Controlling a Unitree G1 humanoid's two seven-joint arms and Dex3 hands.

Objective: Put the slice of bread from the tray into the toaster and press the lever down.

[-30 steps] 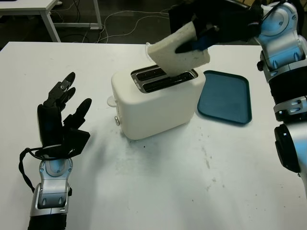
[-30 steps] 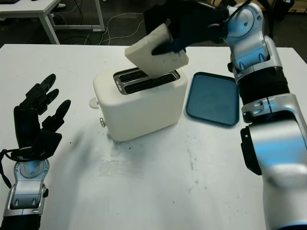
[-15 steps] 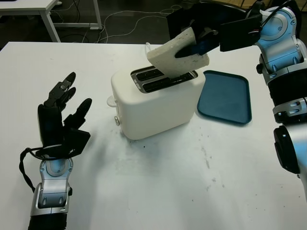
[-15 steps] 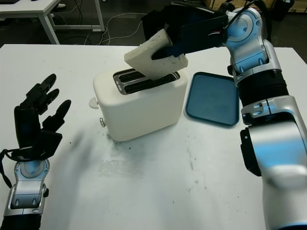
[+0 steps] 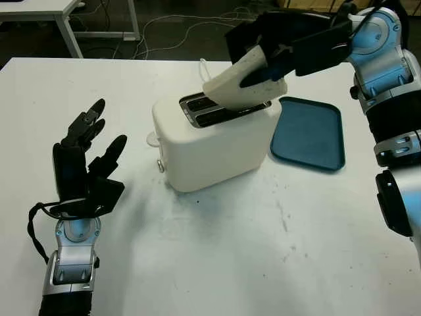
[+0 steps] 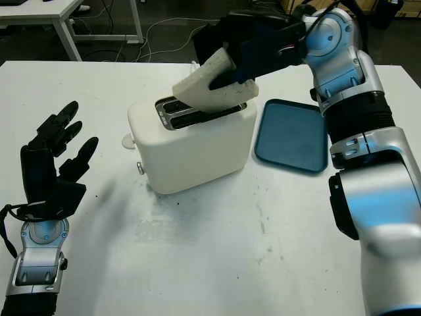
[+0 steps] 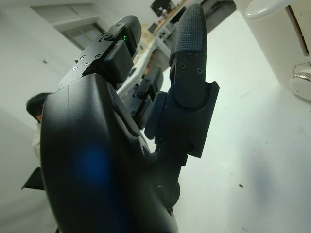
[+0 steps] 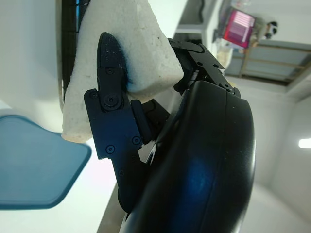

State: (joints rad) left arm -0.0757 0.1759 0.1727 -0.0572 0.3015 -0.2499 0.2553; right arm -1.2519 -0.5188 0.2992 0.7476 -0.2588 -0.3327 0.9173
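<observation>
Your left hand (image 5: pixel 84 164) is open, well left of the boxy white two-slot toaster (image 5: pixel 214 138), raised above the white worktop (image 5: pixel 217 250), holding nothing. In the left wrist view its black fingers (image 7: pixel 189 58) point upward, with the toaster off to their right, and a person's head shows far behind.

The toaster sits mid-worktop, slots on top running at a slant, a small round knob on its left-facing end. The pale slice of bread (image 5: pixel 242 82) is right above the toaster's slots, tilted, with its lower edge at the near slot; you can't tell whether it has entered.

Your right hand (image 5: pixel 273 49) is clamped on the slice of bread over the toaster's right half; the right wrist view shows a black finger (image 8: pixel 111 73) pressed into the bread's face.

The flat dark blue plastic tray (image 5: pixel 309 135) lies just right of the toaster, beside it and not touching.
</observation>
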